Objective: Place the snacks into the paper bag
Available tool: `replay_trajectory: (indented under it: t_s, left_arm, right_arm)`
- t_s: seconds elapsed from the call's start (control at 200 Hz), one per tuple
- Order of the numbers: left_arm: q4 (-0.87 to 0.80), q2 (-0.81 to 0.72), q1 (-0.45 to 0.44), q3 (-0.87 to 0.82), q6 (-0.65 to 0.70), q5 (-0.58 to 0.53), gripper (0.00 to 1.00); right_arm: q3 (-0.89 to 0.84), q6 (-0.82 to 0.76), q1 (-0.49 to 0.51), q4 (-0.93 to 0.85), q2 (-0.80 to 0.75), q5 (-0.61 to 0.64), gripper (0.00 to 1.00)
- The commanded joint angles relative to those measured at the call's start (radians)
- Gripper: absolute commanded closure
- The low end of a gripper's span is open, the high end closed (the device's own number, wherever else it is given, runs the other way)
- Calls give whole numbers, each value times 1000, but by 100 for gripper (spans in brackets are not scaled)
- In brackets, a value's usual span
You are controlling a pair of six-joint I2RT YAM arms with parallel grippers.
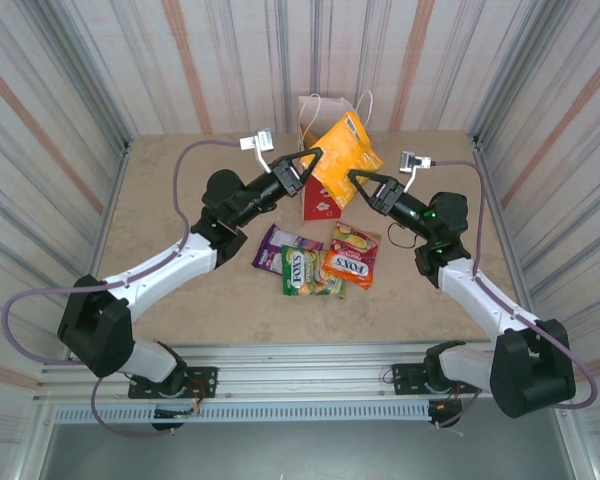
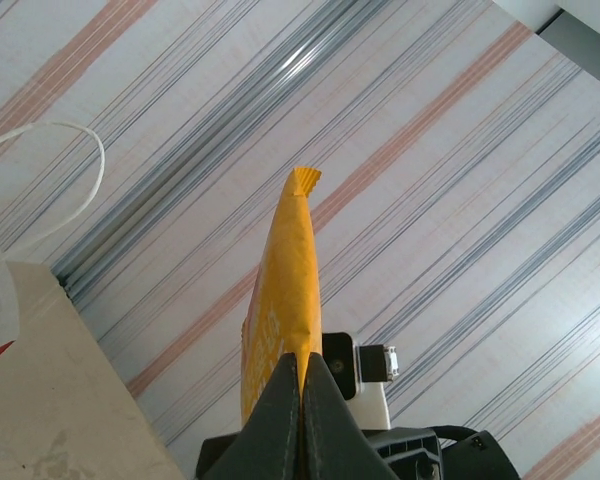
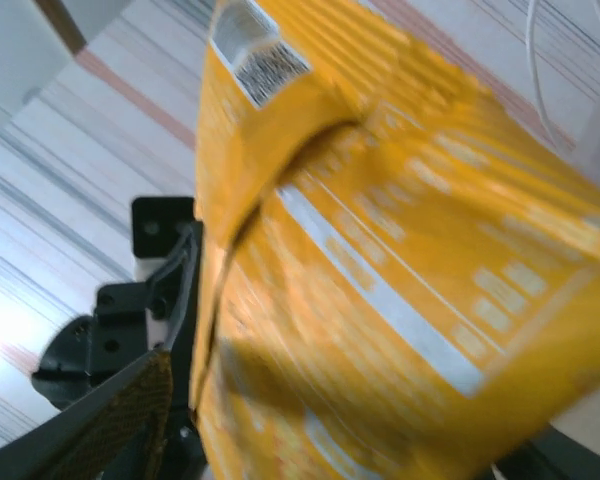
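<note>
Packet and both grippers crowd the bag; the table's flanks are free.
The orange-yellow packet hangs tilted across the front of the paper bag at upper centre, with the left gripper and right gripper close on either side. A cluster of packets fills centre frame. Bare table lies left and right, and corrugated walls hem it in.

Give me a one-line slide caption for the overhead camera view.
Left gripper holds an orange-yellow packet by the paper bag, right gripper alongside; other snacks lie on the table.
</note>
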Motion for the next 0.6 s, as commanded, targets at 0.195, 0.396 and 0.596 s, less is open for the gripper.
replay_trajectory:
  t_s: [0.195,0.396,0.596]
  left_arm:
    - [-47,-38,-4,-25,41,-81,96]
    - [-108,-43,1,-16,59,-103,86]
    - [-204,-63,35,-19,58,-116,60]
  right_arm:
    - [48,-28,10,34,4,99,69]
    - [89,-77,16,-81,-10,136,85]
    - [181,-237,41,-340,-52,250,90]
